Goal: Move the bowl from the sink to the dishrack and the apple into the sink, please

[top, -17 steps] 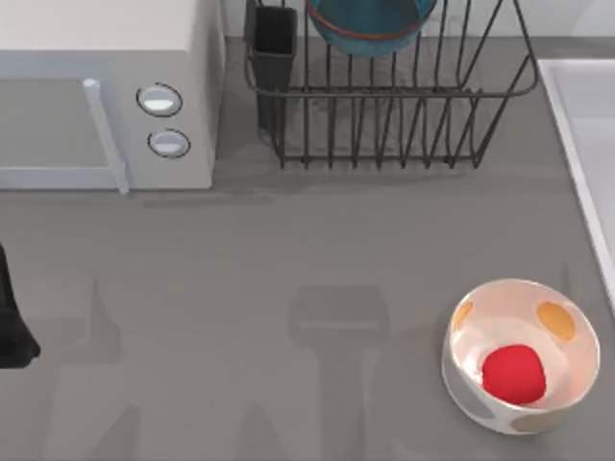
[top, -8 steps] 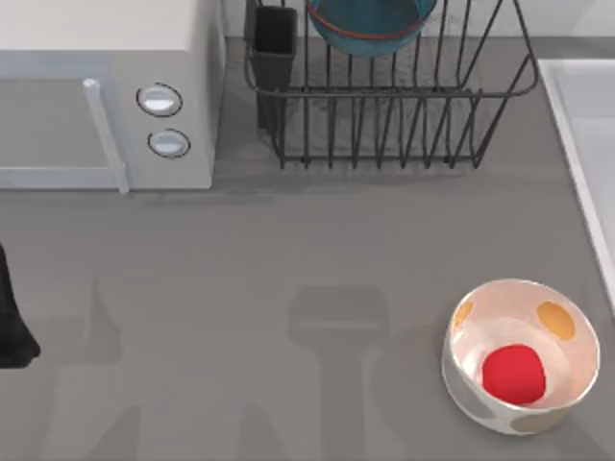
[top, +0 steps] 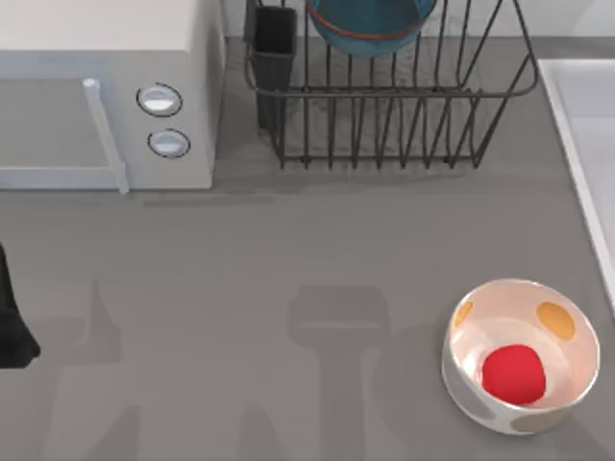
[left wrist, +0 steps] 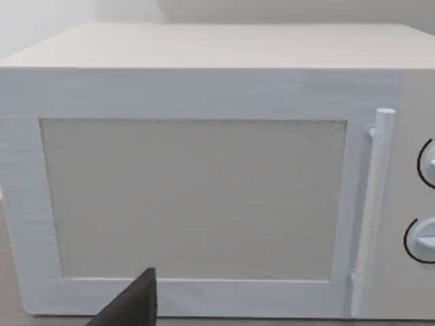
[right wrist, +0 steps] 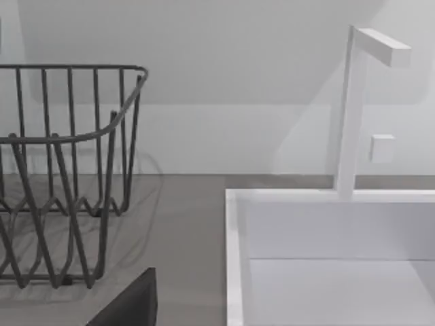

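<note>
- Top view: the teal-blue bowl (top: 370,24) sits in the black wire dishrack (top: 404,106) at the far edge of the table, beside the dark cutlery cup (top: 276,43).
- The apple (top: 513,373) lies inside the white spotted bowl (top: 480,384) near the table's right front, just beside the sink (top: 577,144) rim and outside the basin.
- The left arm (top: 12,322) shows as a dark shape at the left edge, well apart from the apple and the bowl, in front of the microwave (top: 106,96).
- Left wrist view: a dark finger tip (left wrist: 132,305) of the left gripper points toward the microwave door; whether the fingers are spread or closed cannot be told.
- Right wrist view: a dark finger tip (right wrist: 132,305) of the right gripper faces the gap between dishrack and sink, with the faucet (right wrist: 353,102) behind the basin; its finger state cannot be told either.
</note>
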`<state>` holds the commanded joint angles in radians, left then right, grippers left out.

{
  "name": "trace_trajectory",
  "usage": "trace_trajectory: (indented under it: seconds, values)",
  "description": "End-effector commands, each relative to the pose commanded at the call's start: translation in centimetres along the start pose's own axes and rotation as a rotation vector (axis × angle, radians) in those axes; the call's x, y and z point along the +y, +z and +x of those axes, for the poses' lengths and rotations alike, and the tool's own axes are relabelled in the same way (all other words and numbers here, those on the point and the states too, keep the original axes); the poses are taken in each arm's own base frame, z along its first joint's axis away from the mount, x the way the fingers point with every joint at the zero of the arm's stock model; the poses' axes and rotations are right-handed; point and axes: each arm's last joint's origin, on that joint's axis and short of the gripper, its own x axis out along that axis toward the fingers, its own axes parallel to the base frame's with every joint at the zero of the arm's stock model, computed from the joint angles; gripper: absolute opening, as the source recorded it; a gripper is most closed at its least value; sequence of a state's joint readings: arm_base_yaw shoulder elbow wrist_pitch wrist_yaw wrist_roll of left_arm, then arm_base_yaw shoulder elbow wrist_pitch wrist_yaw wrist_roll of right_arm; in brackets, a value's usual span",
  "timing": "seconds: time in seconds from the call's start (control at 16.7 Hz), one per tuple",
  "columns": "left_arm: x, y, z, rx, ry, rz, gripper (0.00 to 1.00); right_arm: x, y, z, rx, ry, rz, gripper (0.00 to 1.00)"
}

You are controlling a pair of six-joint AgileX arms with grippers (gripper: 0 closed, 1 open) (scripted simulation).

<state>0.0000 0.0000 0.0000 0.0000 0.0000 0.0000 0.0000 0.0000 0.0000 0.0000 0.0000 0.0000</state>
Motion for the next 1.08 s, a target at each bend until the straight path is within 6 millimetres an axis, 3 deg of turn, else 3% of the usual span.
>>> trace_trajectory:
  seconds: [1.08]
  values:
    - [0.0,0.0,0.0,0.0,0.0,0.0,1.0,0.16,0.39,0.04,0.038,0.014,0.019,1.0]
